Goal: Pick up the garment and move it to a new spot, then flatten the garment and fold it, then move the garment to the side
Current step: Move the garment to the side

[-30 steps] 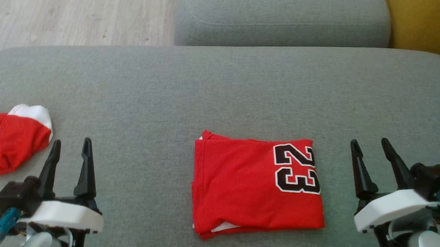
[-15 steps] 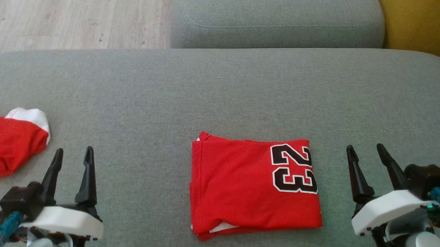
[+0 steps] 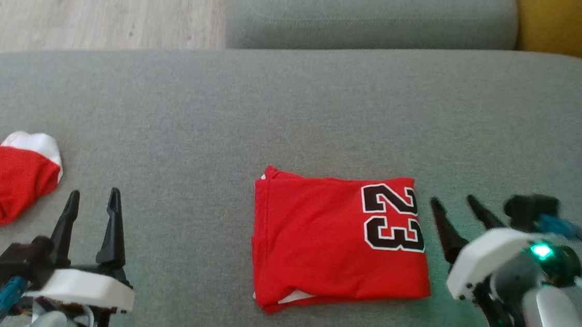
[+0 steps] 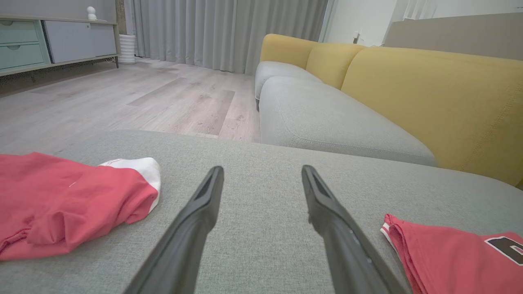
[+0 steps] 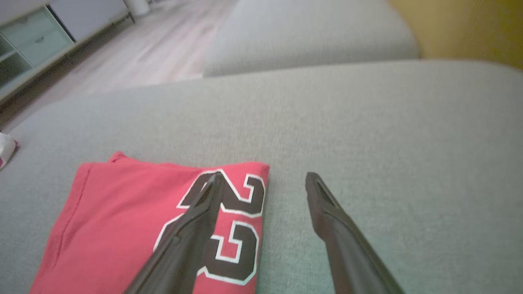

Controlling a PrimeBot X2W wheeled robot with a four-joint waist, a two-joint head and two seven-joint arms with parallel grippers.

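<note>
Both sets of jaws are spread and empty: the left gripper point(image 3: 95, 192) is well off to the left, and the right gripper point(image 3: 452, 199) is just beside the right edge of the folded jersey point(image 3: 326, 244). The jersey lies in the middle of the cushion point(image 3: 275, 105) with its long axis running left to right, so the right arm is the nearer one for moving it aside.

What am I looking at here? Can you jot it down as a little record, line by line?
surface: grey cushion
jersey: red, folded into a rectangle, number 23 facing up, mid-cushion
shirt: red with a white cuff, crumpled, at the cushion's left end
left tool: open, empty, between shirt and jersey
right tool: open, empty, beside the jersey's numbered end
beyond: wood floor, yellow backrest
</note>
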